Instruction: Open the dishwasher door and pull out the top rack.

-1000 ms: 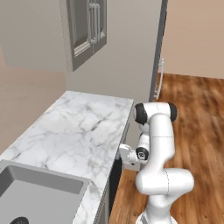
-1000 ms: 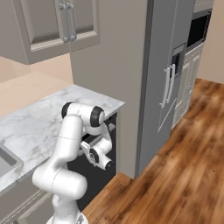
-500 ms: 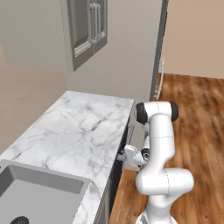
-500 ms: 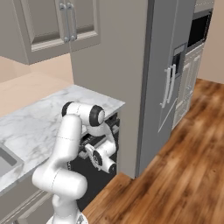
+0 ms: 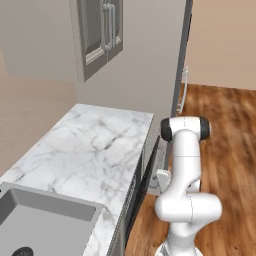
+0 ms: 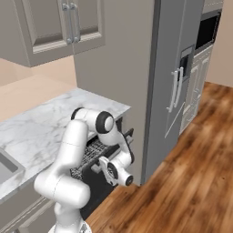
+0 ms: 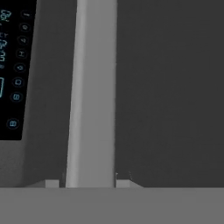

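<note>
The dishwasher door (image 6: 101, 191) is a dark panel under the marble counter, tilted partway out from its bottom hinge. Seen from the left base view, the door (image 5: 150, 165) is a thin dark strip leaning away from the cabinet front. Through the gap shows the wire grid of the top rack (image 6: 93, 152), inside the machine. My gripper (image 6: 103, 167) sits low at the door's upper part. In the hand view my gripper (image 7: 89, 183) is shut on the door's grey bar handle (image 7: 92, 92), with a fingertip (image 7: 51, 183) on either side.
A control panel (image 7: 11, 65) with cyan icons lies beside the handle. A tall grey fridge (image 6: 175, 82) stands just right of the dishwasher. The sink (image 5: 35, 225) is set in the marble counter (image 5: 95, 150) to the left. Wood floor (image 6: 182, 182) spreads out in front.
The door has tipped further out from the cabinet. My hand has moved outward and slightly down with the handle.
</note>
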Controlling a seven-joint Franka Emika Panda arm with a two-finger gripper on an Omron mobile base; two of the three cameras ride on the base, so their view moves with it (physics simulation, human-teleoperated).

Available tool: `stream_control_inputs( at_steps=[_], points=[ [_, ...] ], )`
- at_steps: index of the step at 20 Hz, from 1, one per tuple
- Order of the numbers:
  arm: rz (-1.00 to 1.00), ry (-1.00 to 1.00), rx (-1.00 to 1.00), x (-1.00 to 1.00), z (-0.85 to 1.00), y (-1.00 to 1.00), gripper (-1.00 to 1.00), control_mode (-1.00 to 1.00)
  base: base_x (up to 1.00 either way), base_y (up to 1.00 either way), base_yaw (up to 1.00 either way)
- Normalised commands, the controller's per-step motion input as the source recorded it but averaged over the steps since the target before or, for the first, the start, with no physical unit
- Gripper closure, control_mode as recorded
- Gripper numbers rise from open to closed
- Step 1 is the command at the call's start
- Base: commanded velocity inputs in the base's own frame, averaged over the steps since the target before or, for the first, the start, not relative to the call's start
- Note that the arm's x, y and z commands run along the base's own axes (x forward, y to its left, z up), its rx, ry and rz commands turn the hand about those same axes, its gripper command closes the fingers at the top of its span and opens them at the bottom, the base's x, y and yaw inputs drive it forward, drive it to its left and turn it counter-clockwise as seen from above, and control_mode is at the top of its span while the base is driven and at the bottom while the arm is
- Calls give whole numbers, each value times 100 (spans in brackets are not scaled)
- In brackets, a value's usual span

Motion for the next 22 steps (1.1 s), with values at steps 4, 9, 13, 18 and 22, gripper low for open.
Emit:
stream_control_inputs(
  at_steps=[4,9,13,18,22],
  points=[
    [0,8,0,-2,-24,-76,100,-100,0,0,0],
    [0,6,0,0,-27,-66,100,-100,0,0,0],
    [0,6,1,0,-29,-66,100,-100,0,0,0],
    [0,6,1,0,-30,-68,100,-100,0,0,0],
    [0,6,1,0,-30,-68,100,-100,0,0,0]
  ],
)
